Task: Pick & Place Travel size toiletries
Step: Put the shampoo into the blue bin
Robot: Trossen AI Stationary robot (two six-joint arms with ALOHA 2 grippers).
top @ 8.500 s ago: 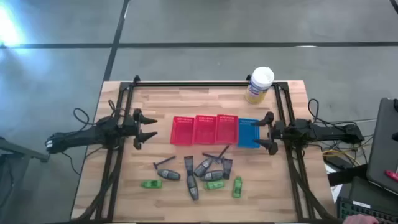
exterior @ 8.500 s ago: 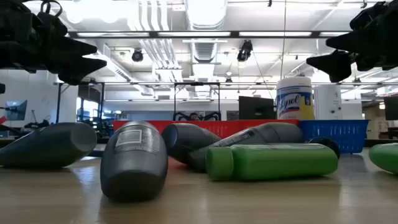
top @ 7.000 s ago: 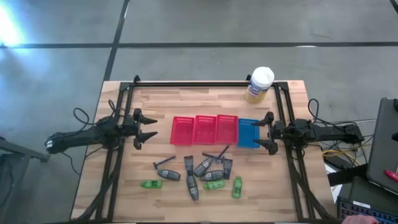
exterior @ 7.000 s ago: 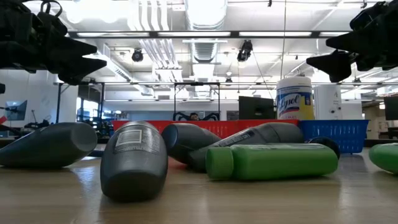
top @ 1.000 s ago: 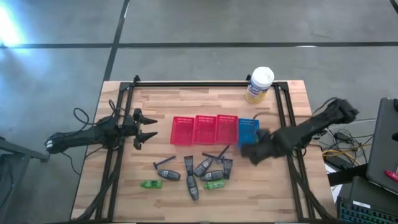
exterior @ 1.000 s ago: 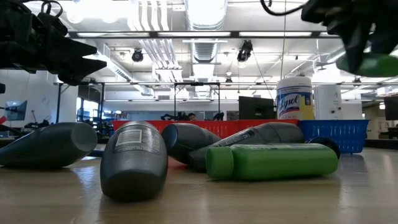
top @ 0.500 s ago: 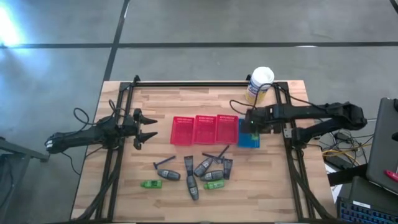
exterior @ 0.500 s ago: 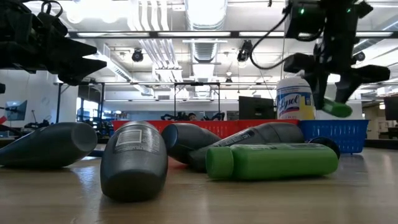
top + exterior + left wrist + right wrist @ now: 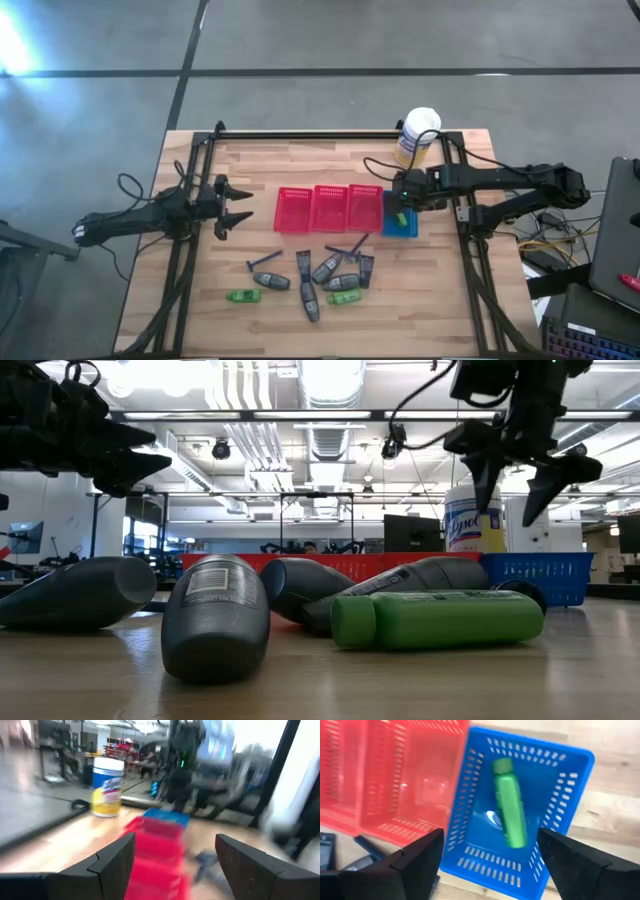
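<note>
One bright green bottle (image 9: pixel 510 817) lies on its side on the floor of the blue basket (image 9: pixel 411 228). My right gripper (image 9: pixel 490 834) hangs open just above it, fingers pointing down, touching nothing; it also shows high in the low view (image 9: pixel 510 485). The other travel size toiletries (image 9: pixel 320 275), grey tubes, dark sticks and green bottles (image 9: pixel 240 296), lie loose on the table nearer the front edge. In the low view a green bottle (image 9: pixel 435 620) and a grey bottle (image 9: pixel 215 618) lie on their sides. My left gripper (image 9: pixel 240 205) waits open at the table's left.
A row of red baskets (image 9: pixel 330 208) stands against the blue basket's left side. A white-and-yellow canister (image 9: pixel 418 135) stands at the far right corner. A dark frame (image 9: pixel 300 135) runs round the table's edges.
My right gripper has carried a green bottle from the near right toward the far edge, over the blue basket, rolling as it went. There it has opened and let go, and the bottle has dropped onto the basket's floor.
</note>
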